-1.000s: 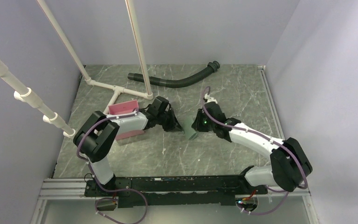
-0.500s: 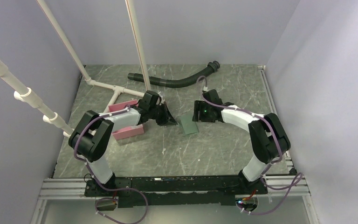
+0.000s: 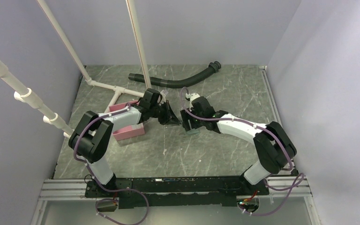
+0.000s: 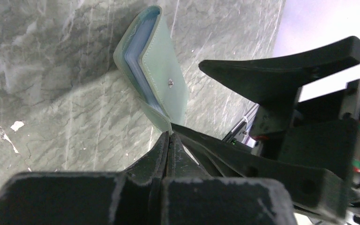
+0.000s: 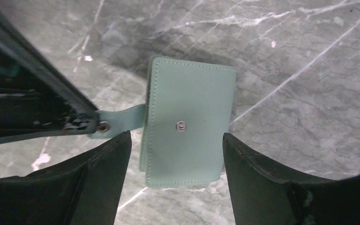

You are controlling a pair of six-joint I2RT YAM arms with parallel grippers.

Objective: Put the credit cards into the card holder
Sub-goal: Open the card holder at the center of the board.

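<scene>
We are pinching the strap (image 5: 124,117) of the card holder (image 5: 187,126) in the shut left pincer (image 4: 168,140), right of the pink box (image 3: 129,132). The open right pincer (image 5: 174,140) is hovering astride it. No credit cards are showing; we are judging none loaded.

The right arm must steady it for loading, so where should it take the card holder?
Grip the card holder across its two long edges, at a slant from the right: it is held up tilted and closed, and the open right gripper straddles that narrower width. Stay clear of the snap strap, which the shut left gripper seems to pinch.
</scene>
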